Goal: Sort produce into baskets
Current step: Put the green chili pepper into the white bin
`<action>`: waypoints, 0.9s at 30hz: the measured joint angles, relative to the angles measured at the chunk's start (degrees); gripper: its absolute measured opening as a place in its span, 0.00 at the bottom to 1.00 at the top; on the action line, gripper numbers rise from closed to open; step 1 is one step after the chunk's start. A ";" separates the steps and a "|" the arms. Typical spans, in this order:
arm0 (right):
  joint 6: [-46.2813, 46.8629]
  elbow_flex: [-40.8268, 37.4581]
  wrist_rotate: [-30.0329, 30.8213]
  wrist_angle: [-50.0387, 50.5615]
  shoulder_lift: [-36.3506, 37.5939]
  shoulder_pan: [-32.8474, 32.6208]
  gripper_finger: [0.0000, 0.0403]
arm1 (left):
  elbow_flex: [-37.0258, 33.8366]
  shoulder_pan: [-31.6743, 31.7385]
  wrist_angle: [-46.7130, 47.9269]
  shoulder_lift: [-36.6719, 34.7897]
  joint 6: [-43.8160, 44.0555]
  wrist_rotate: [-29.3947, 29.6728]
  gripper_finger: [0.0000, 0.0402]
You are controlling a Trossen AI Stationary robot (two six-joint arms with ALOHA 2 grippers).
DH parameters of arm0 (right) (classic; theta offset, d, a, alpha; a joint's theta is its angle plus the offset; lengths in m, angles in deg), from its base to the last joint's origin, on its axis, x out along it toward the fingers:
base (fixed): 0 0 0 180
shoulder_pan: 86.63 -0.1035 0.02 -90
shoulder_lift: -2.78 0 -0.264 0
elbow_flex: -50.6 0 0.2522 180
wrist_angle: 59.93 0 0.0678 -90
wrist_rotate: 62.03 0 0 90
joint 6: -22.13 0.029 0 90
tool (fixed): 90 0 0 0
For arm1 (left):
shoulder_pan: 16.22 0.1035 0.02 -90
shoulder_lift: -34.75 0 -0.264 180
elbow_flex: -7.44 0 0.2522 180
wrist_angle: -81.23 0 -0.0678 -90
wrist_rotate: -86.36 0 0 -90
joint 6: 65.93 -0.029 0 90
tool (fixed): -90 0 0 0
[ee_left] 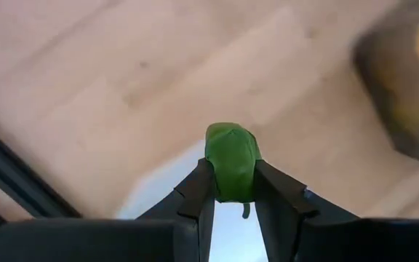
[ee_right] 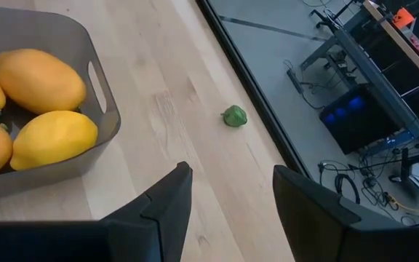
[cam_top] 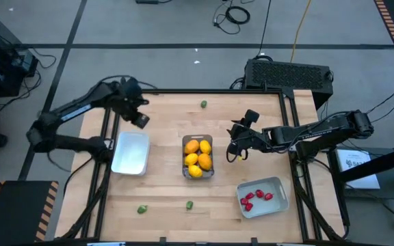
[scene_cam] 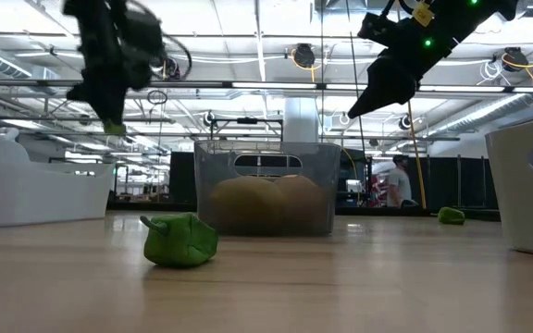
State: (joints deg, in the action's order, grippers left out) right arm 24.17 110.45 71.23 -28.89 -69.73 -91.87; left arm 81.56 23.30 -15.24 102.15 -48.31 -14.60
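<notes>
While a green piece (ee_left: 231, 161) sits pinched in my left gripper (ee_left: 233, 191) above the white tray (cam_top: 130, 152), my right gripper (ee_right: 231, 191) hangs open beside the clear bin (cam_top: 198, 156) of lemons (cam_top: 198, 155), holding nothing.

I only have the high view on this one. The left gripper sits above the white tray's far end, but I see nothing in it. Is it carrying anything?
Observer: Yes. The left wrist view shows the left gripper shut on a small green piece.
Operator: And the right gripper, beside the clear bin?
Observer: The right gripper is open and holds nothing, seen from its wrist.
Operator: Any red pieces mixed into that clear bin?
Observer: None in the part the right wrist view shows: the clear bin holds only yellow and orange lemons there.
</notes>
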 joint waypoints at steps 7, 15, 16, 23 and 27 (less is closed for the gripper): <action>-1.27 -0.02 -0.02 -3.07 0.01 0.02 0.45 | -2.81 -16.40 0.56 -8.05 12.91 -0.06 0.22; -1.46 -0.02 -0.03 -3.77 0.02 0.02 0.45 | -7.43 -30.10 0.47 -6.89 18.08 0.91 0.24; -1.41 -0.02 -0.03 -3.76 0.02 0.02 0.45 | -7.56 -30.93 0.56 -6.47 18.10 0.99 0.26; -1.29 -0.02 -0.09 -3.78 0.02 0.02 0.45 | -7.54 -33.35 2.34 -4.73 18.13 5.16 0.40; -1.27 -0.02 -0.21 -3.78 0.02 0.02 0.45 | -7.54 -33.99 2.66 -4.73 19.57 4.35 0.47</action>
State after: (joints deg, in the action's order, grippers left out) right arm 22.91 110.43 71.02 -32.67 -69.71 -91.85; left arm 74.02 -10.69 -12.58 97.42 -28.75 -10.25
